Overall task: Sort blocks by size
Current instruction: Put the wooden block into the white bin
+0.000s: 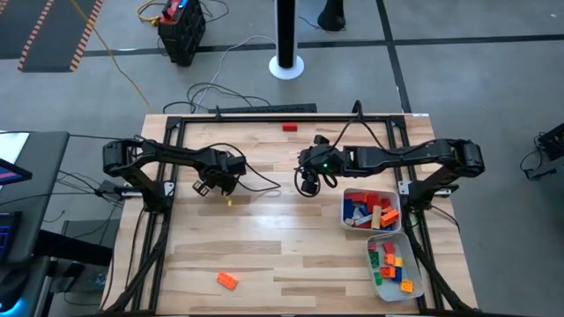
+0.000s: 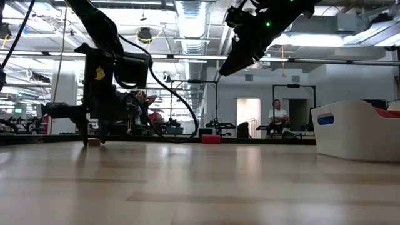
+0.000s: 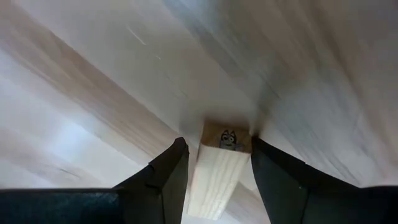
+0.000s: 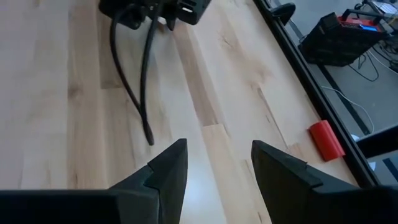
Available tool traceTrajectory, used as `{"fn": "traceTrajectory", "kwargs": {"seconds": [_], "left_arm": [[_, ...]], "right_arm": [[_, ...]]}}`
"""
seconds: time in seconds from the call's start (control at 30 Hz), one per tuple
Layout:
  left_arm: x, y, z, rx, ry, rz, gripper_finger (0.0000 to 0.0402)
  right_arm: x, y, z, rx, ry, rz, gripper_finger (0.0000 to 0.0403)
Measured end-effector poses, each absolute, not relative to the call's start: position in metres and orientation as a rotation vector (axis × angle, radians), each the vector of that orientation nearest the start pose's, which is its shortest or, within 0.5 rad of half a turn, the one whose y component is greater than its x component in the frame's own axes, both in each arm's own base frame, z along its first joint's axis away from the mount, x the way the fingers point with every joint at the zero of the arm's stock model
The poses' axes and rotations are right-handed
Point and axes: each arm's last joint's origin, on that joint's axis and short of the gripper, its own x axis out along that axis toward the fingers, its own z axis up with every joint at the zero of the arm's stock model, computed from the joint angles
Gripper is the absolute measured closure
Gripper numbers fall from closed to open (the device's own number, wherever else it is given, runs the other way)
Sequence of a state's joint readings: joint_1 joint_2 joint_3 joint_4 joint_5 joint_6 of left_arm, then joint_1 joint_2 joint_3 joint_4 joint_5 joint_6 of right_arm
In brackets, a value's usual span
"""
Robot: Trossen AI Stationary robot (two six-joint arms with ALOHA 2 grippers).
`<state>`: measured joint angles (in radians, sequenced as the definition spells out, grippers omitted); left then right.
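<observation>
Left hand (image 1: pixel 214 187) is down at the desk (image 1: pixel 264 255) on the left-middle, and the wrist view shows its fingers (image 3: pixel 163 180) standing apart on either side of a small tan block (image 3: pixel 225 138), not yet pinching it as far as I can tell; there's a sliver of gap on each side, so I'd call it open and straddling. From above, a bit of something yellowish (image 1: pixel 230 202) pokes out at that hand; whether it's the same piece or not, can't say for sure. To do this step well, I'd keep the block centred between the fingers, drop until the tips are right at the wood, then close squarely on the flat sides so it doesn't twist or squirt out. Lift straight up before swinging over. Moving right: an orange block (image 1: pixel 227 281) lies alone near the front edge, and a red block (image 1: pixel 290 127) sits by the far edge. The right hand (image 1: pixel 307 186) hangs above the middle of the desk, fingers apart with nothing between them, just waiting. Far right are the two white trays, the nearer-centre tray (image 1: pixel 347 195) and the front tray (image 1: pixel 418 283), both already holding most of the blocks, so this small one probably goes with whichever tray has the squarish bits; can't tell which from here.
</observation>
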<state>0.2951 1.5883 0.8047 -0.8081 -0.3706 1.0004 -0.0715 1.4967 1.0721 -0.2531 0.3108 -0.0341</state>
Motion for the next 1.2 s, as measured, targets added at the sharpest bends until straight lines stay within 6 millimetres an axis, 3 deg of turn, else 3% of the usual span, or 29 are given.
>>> {"fn": "traceTrajectory", "kwargs": {"seconds": [0.17,0.4,0.47,0.57,0.7,0.83,0.97,1.1,1.2], "left_arm": [[0.225,0.079,0.142,0.822,1.726,-0.359,0.0241],[0.222,0.077,0.137,0.823,1.73,-0.344,0.0303],[0.225,0.074,0.139,0.816,1.736,-0.311,0.0305],[0.236,0.068,0.148,0.781,1.705,-0.24,0.0305],[0.253,0.061,0.174,0.725,1.59,-0.128,0.0305],[0.264,0.058,0.207,0.575,1.347,-0.078,0.0305],[0.268,0.053,0.236,0.392,1.016,-0.06,0.0305],[0.271,0.046,0.258,0.319,0.687,-0.019,0.0305],[0.271,0.043,0.264,0.298,0.471,0.029,0.0305]], "right_arm": [[0.321,-0.029,0.261,-0.117,0.683,-0.347,0.0198],[0.322,-0.028,0.261,-0.119,0.683,-0.345,0.0198],[0.321,-0.028,0.26,-0.119,0.69,-0.344,0.0198],[0.314,-0.027,0.259,-0.114,0.751,-0.346,0.0198],[0.29,-0.026,0.269,-0.018,0.824,-0.391,0.0198],[0.268,-0.022,0.277,0.058,0.807,-0.486,0.0198],[0.257,-0.012,0.263,0.026,0.81,-0.455,0.0198],[0.257,-0.005,0.251,-0.022,0.759,-0.402,0.0198],[0.264,-0.002,0.254,-0.016,0.639,-0.384,0.0198]]}}
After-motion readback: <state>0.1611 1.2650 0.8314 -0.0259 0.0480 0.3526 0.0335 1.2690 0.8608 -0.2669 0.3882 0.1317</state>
